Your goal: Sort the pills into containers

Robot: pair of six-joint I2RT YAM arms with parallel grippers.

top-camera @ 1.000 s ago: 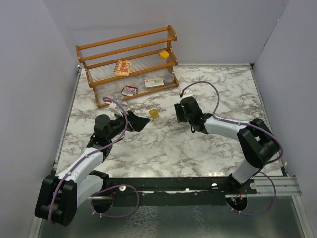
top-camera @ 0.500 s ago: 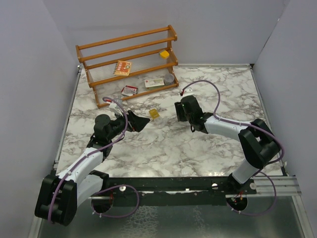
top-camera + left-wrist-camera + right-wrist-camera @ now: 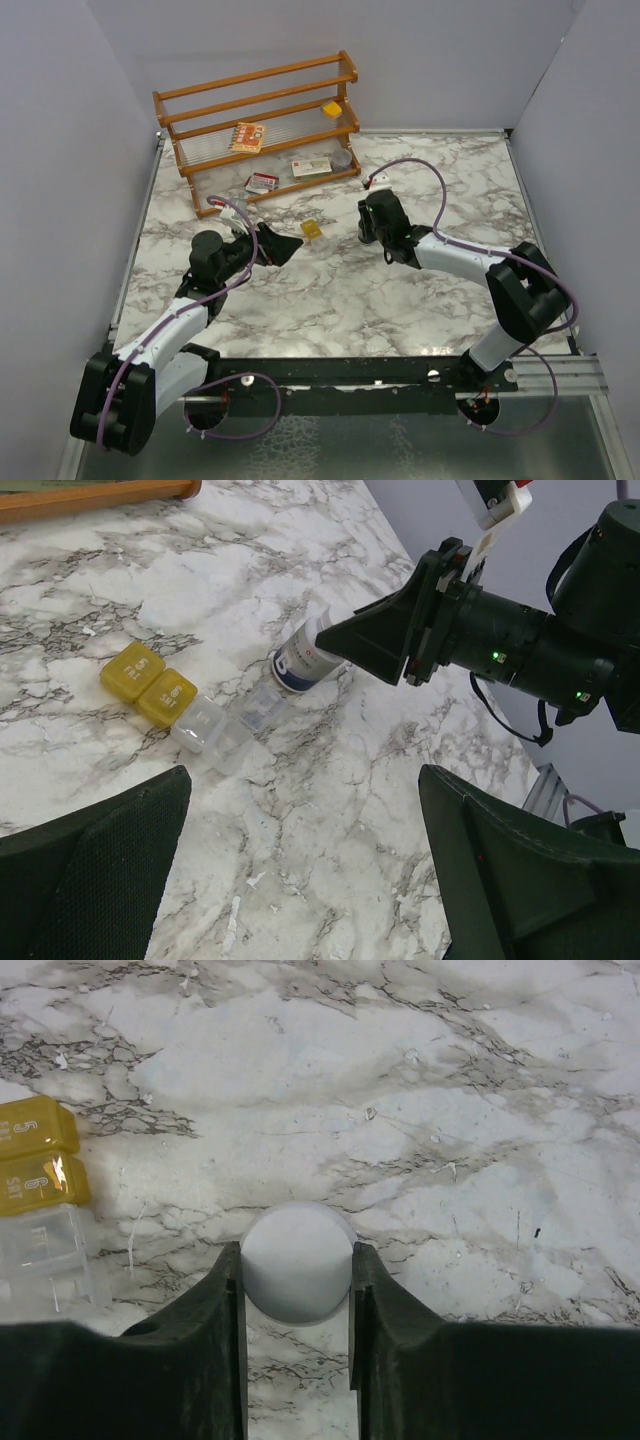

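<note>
- The right gripper [image 3: 297,1252] is closed on the white cap [image 3: 297,1265] of the bottle [image 3: 303,663], with a finger pressed to each side of it.
- The bottle stands on the surface [image 3: 350,860], cap still on, so we judge that nothing has gone into it.
- The pill organizer, a row of yellow and clear compartments, lies on the surface to one side of the bottle.
- Its clear compartments lie between the yellow ones and the bottle; we cannot tell whether they hold anything.
- The left gripper [image 3: 305,775] hangs wide open near the pill organizer, holding nothing.
- We judge the task barely begun: opening the bottle and moving every pill remain.
</note>
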